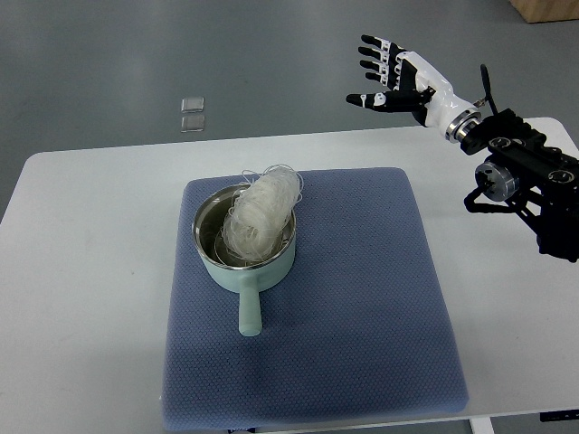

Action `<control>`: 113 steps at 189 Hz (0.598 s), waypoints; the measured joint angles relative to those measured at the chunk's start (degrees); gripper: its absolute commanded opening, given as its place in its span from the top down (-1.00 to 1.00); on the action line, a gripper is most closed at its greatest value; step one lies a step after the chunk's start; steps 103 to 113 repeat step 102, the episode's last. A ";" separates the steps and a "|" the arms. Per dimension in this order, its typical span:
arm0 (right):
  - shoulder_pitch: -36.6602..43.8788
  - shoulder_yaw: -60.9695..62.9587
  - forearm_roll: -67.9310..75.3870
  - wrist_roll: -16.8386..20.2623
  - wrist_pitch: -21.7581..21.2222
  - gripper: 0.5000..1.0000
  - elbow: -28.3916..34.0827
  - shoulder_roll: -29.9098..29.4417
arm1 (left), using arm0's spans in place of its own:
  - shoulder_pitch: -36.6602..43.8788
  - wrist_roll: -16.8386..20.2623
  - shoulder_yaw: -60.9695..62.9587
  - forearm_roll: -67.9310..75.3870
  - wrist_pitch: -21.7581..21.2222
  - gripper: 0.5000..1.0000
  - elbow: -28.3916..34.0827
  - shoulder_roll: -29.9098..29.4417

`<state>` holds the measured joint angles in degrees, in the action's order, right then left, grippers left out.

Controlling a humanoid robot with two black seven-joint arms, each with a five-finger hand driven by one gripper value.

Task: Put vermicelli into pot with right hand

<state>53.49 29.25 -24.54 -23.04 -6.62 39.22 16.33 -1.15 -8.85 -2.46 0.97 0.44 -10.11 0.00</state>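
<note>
The right hand (391, 77) is raised at the upper right, off the far edge of the surface (81, 271) and over the grey floor (109, 54). Its fingers (373, 54) are spread apart and extended toward the left, the thumb held below them, and they hold nothing. The hand is white with black fingers; its black arm (529, 176) comes in from the right edge, above the surface's far right corner.

The vermicelli (262, 210) is in the pot (242, 271). It is a pale, translucent tangle that stands higher than the rim and leans against the far right side of the pot, with a few loose strands curling up and over the rim there. The pot is light green outside with a shiny metal inside, and its short handle (248, 312) points toward the near edge of the surface. Hand and pot are well apart.

The pot stands on a blue-grey mat (362, 325), in the mat's far left part. The mat covers the middle of the white surface and reaches almost to its near edge.

On the floor beyond the surface's far edge lie two small clear square items (192, 114), just beside each other.

No brand, label or writing can be read on any of these things. The left arm does not show.
</note>
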 measured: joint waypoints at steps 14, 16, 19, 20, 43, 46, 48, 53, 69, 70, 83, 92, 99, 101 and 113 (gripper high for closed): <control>-0.97 0.10 6.03 1.22 1.31 -0.71 -1.23 -1.02 | 0.01 0.00 0.00 0.00 0.00 -1.00 0.00 0.00; -1.20 0.10 7.26 1.52 1.52 -0.71 -1.47 -1.26 | 0.01 0.00 0.00 0.00 0.00 -1.00 0.00 0.00; -1.46 0.11 8.46 1.82 1.71 -0.71 -1.72 -1.50 | 0.00 0.00 0.00 0.00 0.00 -1.00 0.00 0.00; -1.55 0.11 8.85 1.91 1.77 -0.71 -1.80 -1.58 | 0.00 0.00 0.00 0.00 0.00 -1.00 0.00 0.00; -4.08 0.21 14.92 2.53 3.35 -0.71 -3.42 -3.55 | 0.01 0.00 0.00 0.00 0.00 -1.00 0.00 0.00; -4.52 0.24 15.28 2.52 3.70 -0.71 -3.58 -3.93 | 0.01 0.00 0.00 0.00 0.00 -1.00 0.00 0.00; -4.73 0.26 15.42 2.50 3.88 -0.72 -3.65 -4.09 | 0.01 0.00 0.00 0.00 0.00 -1.00 0.00 0.00; -5.18 0.30 15.66 2.43 4.32 -0.71 -3.81 -4.47 | 0.01 0.00 0.00 0.00 0.00 -1.00 0.00 0.00; -6.24 0.40 16.01 2.17 5.33 -0.71 -4.41 -5.30 | 0.00 0.00 0.00 0.00 0.00 -1.00 0.00 0.00; -6.29 0.41 16.03 2.15 5.37 -0.71 -4.46 -5.33 | 0.00 0.00 0.00 0.00 0.00 -1.00 0.00 0.00; -6.86 0.73 16.23 1.52 5.91 -0.71 -5.01 -5.61 | 0.02 -0.01 0.00 0.00 0.00 -1.00 0.00 0.00; -7.20 1.14 16.32 0.87 6.52 -0.71 -5.25 -5.80 | 0.02 -0.02 0.00 0.00 0.00 -1.00 0.00 0.00; -7.44 1.32 16.34 0.51 6.95 -0.71 -5.32 -6.00 | 0.01 -0.01 0.00 0.00 0.00 -1.00 0.00 0.00; -7.54 1.38 16.35 0.36 7.13 -0.71 -5.34 -6.10 | 0.01 -0.01 0.00 0.00 0.00 -1.00 0.00 0.00; -7.57 1.40 16.35 0.32 7.19 -0.71 -5.34 -6.13 | 0.01 -0.01 0.00 0.00 0.00 -1.00 0.00 0.00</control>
